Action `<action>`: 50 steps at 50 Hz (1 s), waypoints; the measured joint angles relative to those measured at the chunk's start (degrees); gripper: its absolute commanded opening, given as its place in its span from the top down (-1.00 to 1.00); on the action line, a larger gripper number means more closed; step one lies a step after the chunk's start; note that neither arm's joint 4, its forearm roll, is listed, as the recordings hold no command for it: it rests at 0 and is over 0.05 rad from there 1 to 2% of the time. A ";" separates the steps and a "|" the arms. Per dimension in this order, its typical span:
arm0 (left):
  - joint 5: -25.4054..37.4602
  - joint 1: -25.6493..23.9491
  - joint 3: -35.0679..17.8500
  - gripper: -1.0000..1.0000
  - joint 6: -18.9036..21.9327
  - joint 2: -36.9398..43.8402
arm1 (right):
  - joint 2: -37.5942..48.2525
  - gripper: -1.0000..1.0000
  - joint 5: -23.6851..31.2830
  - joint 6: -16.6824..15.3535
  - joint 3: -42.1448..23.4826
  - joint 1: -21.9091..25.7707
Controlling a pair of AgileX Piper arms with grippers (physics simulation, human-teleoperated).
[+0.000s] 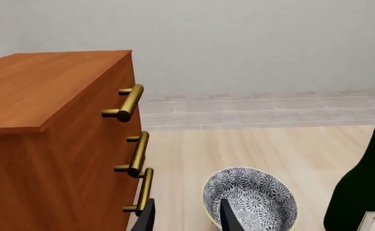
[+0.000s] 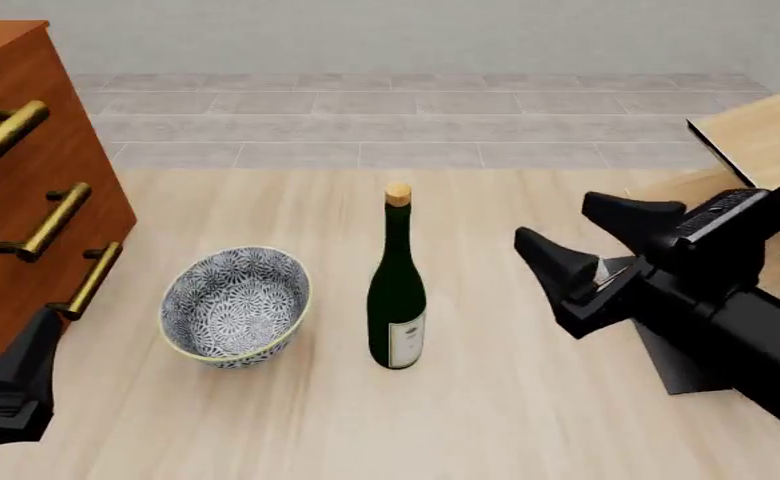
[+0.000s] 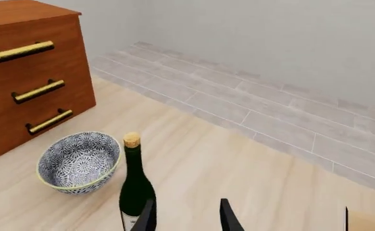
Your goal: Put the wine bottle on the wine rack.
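The wine bottle point(image 2: 397, 290), dark green with a tan cork and a white label, stands upright mid-table; it also shows in the left wrist view point(image 1: 360, 187) and the right wrist view point(image 3: 136, 190). My right gripper point(image 2: 557, 225) hovers open to the right of the bottle, apart from it, with nothing between its fingers point(image 3: 228, 217). The wine rack point(image 2: 761, 140), pale wood panels on a black base plate point(image 2: 681, 362), sits at the right edge, partly behind my right arm. My left gripper point(image 1: 187, 219) is open and empty, low at the front left point(image 2: 19, 378), near the bowl.
A blue-patterned bowl point(image 2: 237, 305) sits left of the bottle. A reddish-brown drawer cabinet point(image 2: 17, 170) with brass handles point(image 1: 131, 102) fills the left side. A grey tiled floor strip and a pale wall lie beyond the table.
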 measured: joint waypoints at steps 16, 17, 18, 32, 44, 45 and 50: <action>0.37 0.53 -0.05 -1.00 -0.27 -0.54 | 4.89 -1.00 -1.51 -0.04 -2.90 4.38; 0.42 0.58 -0.05 -1.00 -0.30 -0.59 | 5.21 -1.00 -1.59 -0.06 -3.13 4.62; 0.46 0.62 -0.06 -1.00 -0.32 -0.63 | 5.50 -1.00 -1.66 -0.08 -3.34 4.85; 1.66 1.28 -0.12 -1.00 -0.77 -1.70 | 9.57 -1.00 -2.74 -0.54 -6.10 7.82; 3.06 1.76 -0.15 -1.00 -0.80 -2.90 | 12.47 -1.00 -4.44 -0.55 -7.57 9.57; 3.20 1.79 -0.15 -1.00 -0.80 -3.04 | 12.75 -1.00 -4.61 -0.54 -7.68 9.71; 3.96 1.92 -0.15 -1.00 -0.82 -3.77 | 14.03 -1.00 -5.41 -0.44 -8.21 10.38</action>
